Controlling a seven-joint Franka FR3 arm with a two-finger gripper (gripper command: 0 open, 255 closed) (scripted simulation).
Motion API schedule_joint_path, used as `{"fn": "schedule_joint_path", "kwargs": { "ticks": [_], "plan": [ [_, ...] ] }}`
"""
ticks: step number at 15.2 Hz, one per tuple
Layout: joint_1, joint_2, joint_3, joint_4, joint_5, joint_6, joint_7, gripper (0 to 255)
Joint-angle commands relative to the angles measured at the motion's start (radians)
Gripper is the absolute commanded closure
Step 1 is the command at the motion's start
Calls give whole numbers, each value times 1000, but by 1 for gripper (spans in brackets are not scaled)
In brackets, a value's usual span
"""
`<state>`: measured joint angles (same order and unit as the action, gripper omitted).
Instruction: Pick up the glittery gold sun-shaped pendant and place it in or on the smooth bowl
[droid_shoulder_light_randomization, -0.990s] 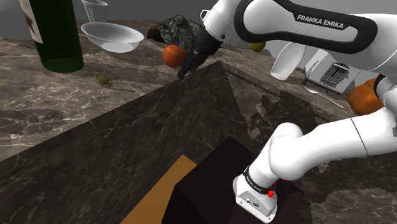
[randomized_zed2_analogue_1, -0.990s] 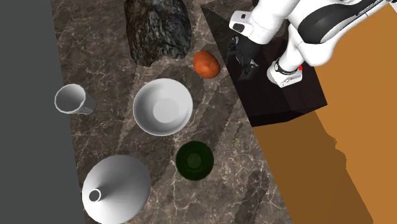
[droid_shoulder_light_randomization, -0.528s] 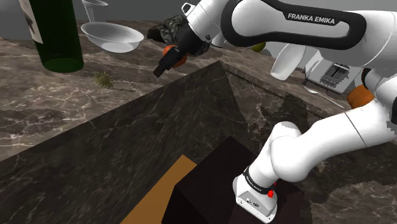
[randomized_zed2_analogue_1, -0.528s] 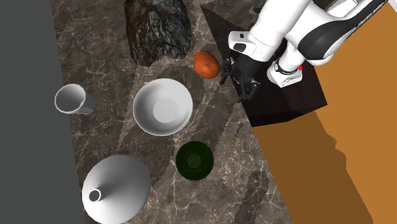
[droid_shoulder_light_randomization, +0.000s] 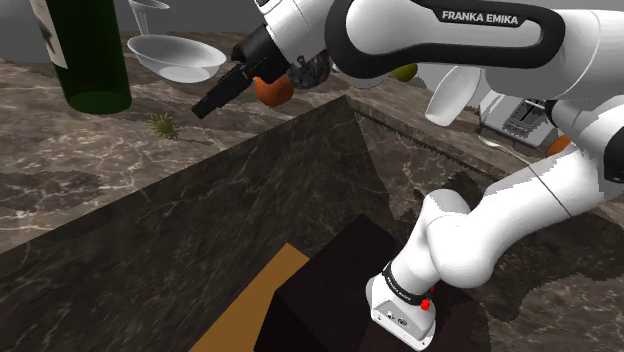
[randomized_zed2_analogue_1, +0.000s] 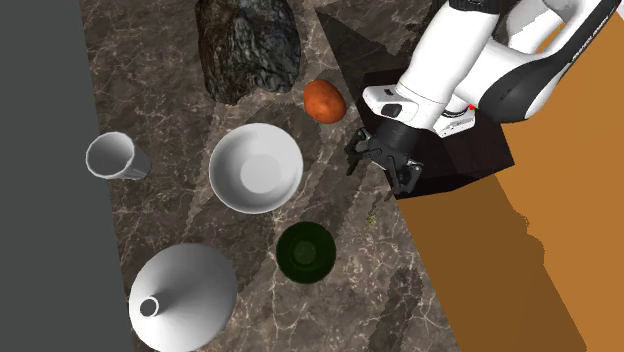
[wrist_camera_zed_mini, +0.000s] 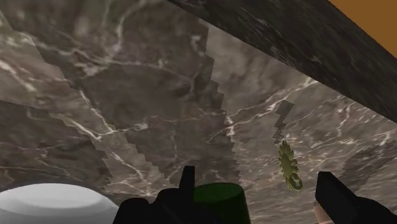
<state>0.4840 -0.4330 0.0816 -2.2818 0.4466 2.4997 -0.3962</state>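
The gripper (randomized_zed2_analogue_1: 381, 171) hangs over the edge of the dark marble countertop (randomized_zed2_analogue_1: 330, 320) with its two black fingers (wrist_camera_zed_mini: 337, 196) spread wide and nothing between them; they touch nothing. In the wrist view the gold sun-shaped pendant (wrist_camera_zed_mini: 289, 164) stands on its edge on the marble just ahead of the fingertips, within the gap but closer to one finger than the other, clear of both. Its spiky rim reads plainly there. In the second exterior view it is a faint speck on the counter near the edge, too small to make out.

Close beside the other finger in the wrist view stands the rounded base of a dark green bottle (droid_shoulder_light_randomization: 95, 60), cut off by the picture's edge. In the shoulder view the frame crops the bottle's neck, and the pendant sits on the counter near its base. Beyond the bottle is the smooth white bowl (randomized_zed2_analogue_1: 228, 190), upright, well apart from the pendant. An orange fruit (randomized_zed2_analogue_1: 324, 100) lies past the gripper, half covered by the wrist in the shoulder view. A dark rock-like lump (randomized_zed2_analogue_1: 245, 45) behind it is mostly hidden by the arm there. Farthest off are a white cup (randomized_zed2_analogue_1: 110, 156) and a white narrow-necked vessel (randomized_zed2_analogue_1: 190, 300).
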Motion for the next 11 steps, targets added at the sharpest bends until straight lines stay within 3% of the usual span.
{"fn": "schedule_joint_path", "kwargs": {
  "ticks": [1, 3, 11],
  "plan": [
    [47, 28, 0, 17, 48, 56, -59, 0],
    [95, 52, -5, 36, 98, 100, -125, 0],
    [114, 150, 8, 60, 124, 180, -146, 0]
  ]
}}
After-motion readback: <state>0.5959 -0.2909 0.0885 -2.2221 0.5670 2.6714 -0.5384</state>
